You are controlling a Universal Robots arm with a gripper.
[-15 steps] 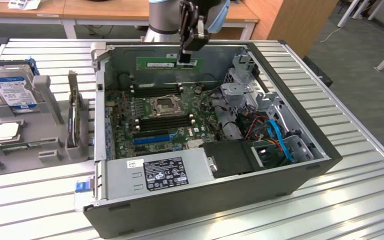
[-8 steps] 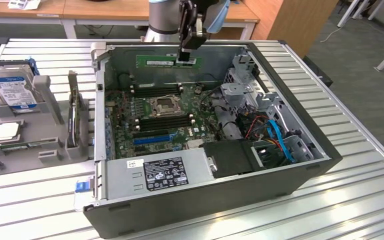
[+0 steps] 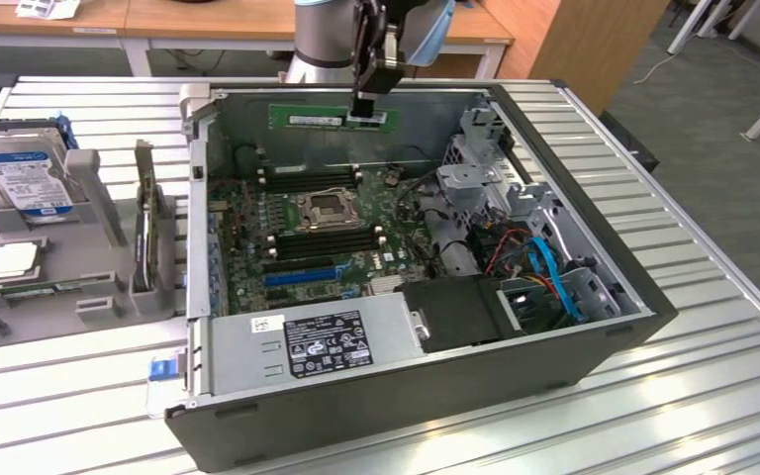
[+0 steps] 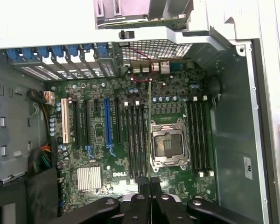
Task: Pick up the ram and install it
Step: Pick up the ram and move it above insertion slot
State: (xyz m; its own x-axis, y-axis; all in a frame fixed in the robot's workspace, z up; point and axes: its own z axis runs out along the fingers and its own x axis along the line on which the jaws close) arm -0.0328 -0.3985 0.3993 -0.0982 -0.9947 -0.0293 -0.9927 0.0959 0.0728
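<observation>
So, fingers [image 4: 141, 190] first: they're pinched in narrow on the ram [image 4: 150, 121], which the wrist view sees edge-on as a thin green line running away from the gripper [image 4: 150, 185]. In the exterior view the stick hangs level, gripped near its end on the exterior view's right. It's up in the air over the far side of the open case [image 3: 394, 426], not touching the motherboard [image 4: 182, 184].

I'd say the pick-up part is done and this is the carry-and-line-up part of the install. The stick runs parallel to the black memory slots [image 4: 136, 140] beside the CPU socket [image 4: 168, 144], and looks to sit just on the socket side of the nearest one. My guess is that seating it calls for squaring the edge over one slot and a straight push down — any tilt and it'll jam.
</observation>
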